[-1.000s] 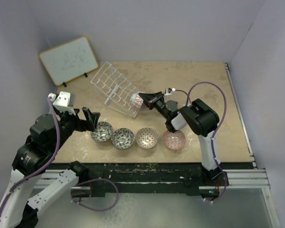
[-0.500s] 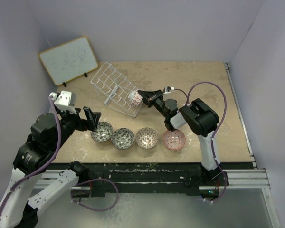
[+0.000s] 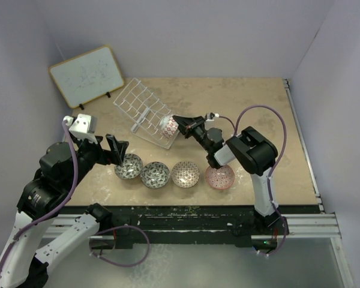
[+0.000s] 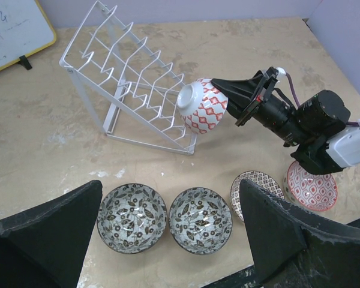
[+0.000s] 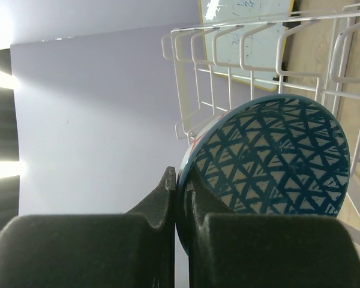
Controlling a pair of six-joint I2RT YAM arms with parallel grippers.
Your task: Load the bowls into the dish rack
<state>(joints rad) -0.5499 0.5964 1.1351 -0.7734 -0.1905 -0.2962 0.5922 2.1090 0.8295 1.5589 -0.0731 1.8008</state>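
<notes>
The right claw (image 3: 181,123) has carried its bowl (image 3: 168,125) a little farther forward over the past second, bringing it to the low end of the dish rack (image 3: 141,105). The claw is pressed together on the bowl's rim, holding the bowl on edge with its blue-patterned inside turned back toward the wrist and its foot leading. The rack lies straight ahead of the fingertips, just past the bowl, and its rows of prongs run away from the claw and up toward the tall gridded back. Whether the bowl already touches a prong cannot be told.

The right arm is clearly the nearer one for seating the bowl. The left claw (image 3: 116,144) hangs spread and empty well to the left of the rack's low end, just beside the first of two grey-black bowls (image 3: 129,166).

The count is five bowls: one held, and four in a row on the table (image 3: 258,108), namely two grey-black, one beige-brown bowl (image 3: 185,173) and one pink-red bowl (image 3: 219,176). There is one rack and one whiteboard (image 3: 84,75).
</notes>
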